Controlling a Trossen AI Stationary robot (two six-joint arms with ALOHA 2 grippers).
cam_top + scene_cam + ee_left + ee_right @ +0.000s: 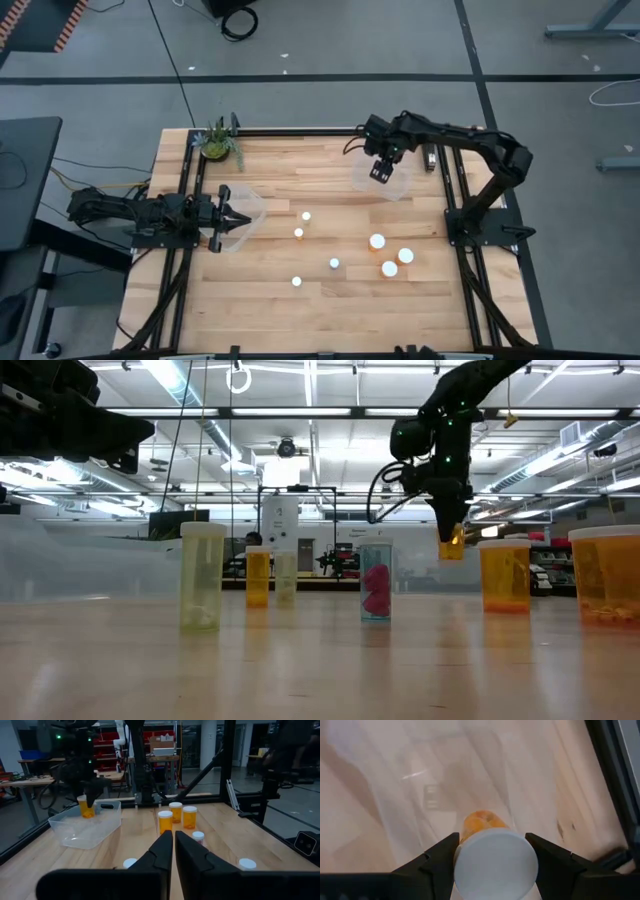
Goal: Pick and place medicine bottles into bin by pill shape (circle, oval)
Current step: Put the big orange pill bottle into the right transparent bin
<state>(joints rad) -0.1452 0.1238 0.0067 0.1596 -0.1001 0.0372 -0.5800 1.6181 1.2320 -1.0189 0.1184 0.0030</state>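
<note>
My right gripper [381,171] hangs at the table's far right over a clear bin [398,186], shut on an orange medicine bottle [451,544] with a white cap [495,862]. Several more white-capped bottles stand on their bases mid-table, among them small ones [306,215] [334,263] and three larger ones [377,241] nearer the right. My left gripper [243,217] stays shut and level at the left edge, over a second clear bin [256,204], with nothing in it. My right gripper pinches the bottle at its white cap [470,870], one finger [437,857] on each side. The fingers come from above, pointing down. The bottle hangs upright below them, its orange body [86,810] reaching down into the bin's open top [87,822].
A small potted plant [217,143] stands at the far left corner. Black frame rails [455,190] run along both sides of the wooden top. A bottle with pink pills [376,582] stands among the orange ones in the low view.
</note>
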